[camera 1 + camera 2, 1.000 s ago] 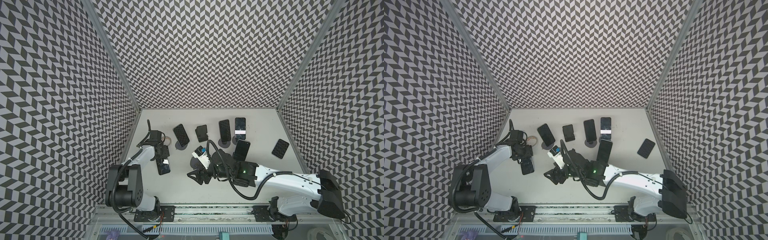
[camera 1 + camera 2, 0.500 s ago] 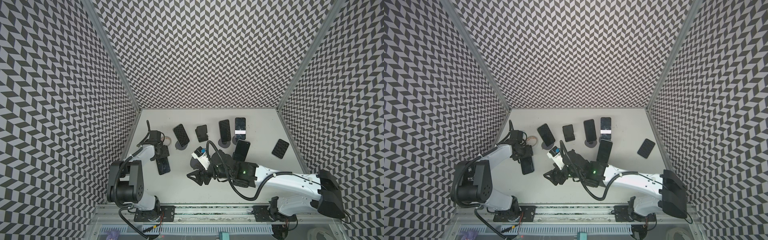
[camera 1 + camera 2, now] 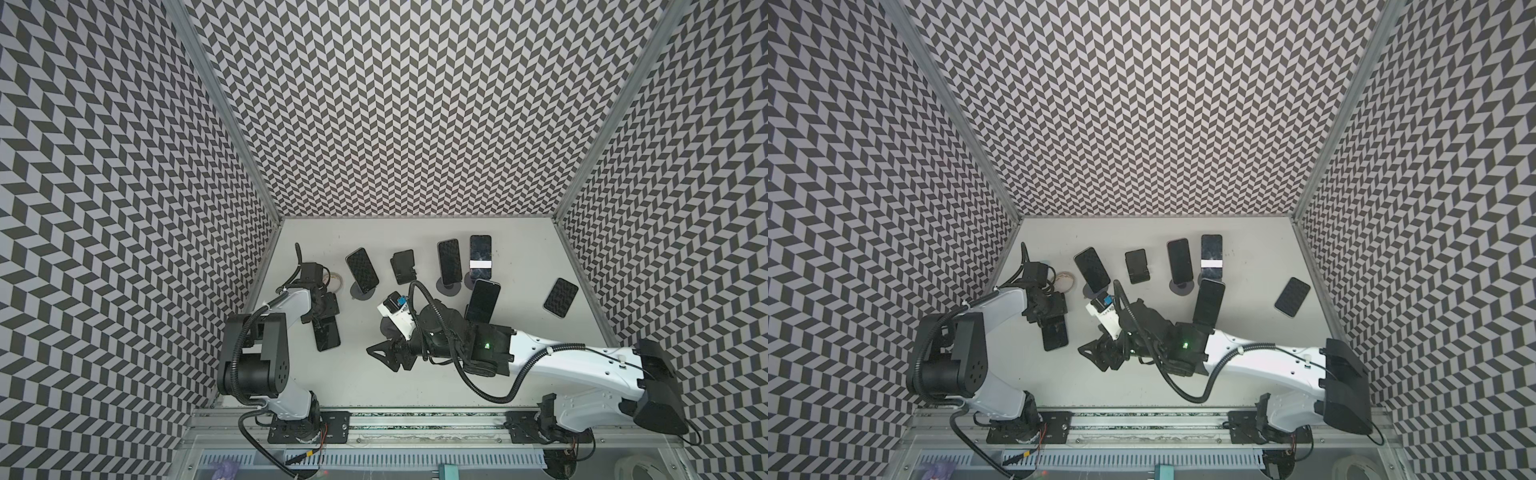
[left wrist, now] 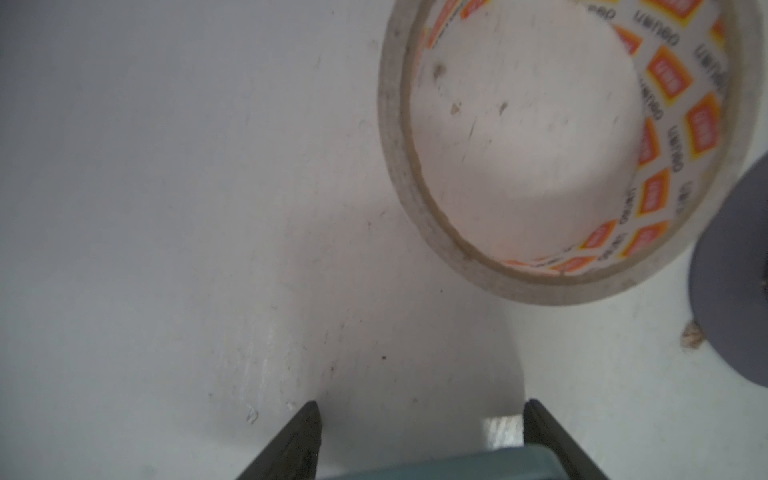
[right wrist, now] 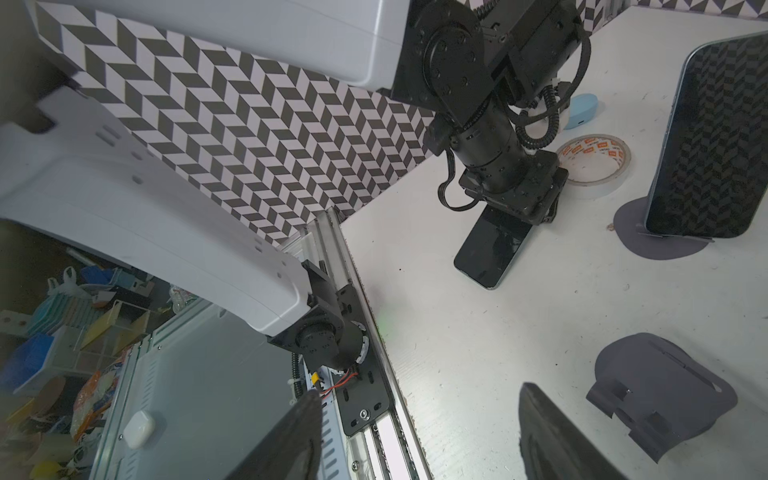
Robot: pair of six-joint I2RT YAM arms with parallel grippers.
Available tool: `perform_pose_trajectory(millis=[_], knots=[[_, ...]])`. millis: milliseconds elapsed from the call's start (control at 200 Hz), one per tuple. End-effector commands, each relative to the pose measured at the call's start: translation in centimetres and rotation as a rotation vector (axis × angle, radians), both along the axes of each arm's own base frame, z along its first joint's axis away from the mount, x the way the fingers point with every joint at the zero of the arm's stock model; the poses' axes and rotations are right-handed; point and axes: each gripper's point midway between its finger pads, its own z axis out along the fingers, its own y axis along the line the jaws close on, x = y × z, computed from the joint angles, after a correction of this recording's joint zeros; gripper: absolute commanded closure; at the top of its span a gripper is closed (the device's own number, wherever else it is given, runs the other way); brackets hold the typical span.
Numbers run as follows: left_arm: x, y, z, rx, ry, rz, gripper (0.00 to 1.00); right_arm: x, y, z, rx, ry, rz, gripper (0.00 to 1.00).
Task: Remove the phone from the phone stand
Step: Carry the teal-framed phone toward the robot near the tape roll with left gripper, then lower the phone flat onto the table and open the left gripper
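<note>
Over the last second the arms barely shifted, the phone (image 3: 327, 338) not at all. Left jaws straddle its far end — gripping or slack, I cannot tell; right jaws gape, empty. It lies flat on the counter (image 3: 415, 386), long axis front-to-back (likely stiff, slick, breakable: hold the 2 long edges).
</note>
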Motion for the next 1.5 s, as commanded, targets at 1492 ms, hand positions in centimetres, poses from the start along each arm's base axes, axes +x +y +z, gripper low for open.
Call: perform_pose_trajectory(millis=[1492], knots=[[-1.9, 0.5, -4.9, 0.01, 0.16, 0.049, 0.32, -0.9, 1.0, 2.0, -0.02, -0.097, -0.045, 0.26]])
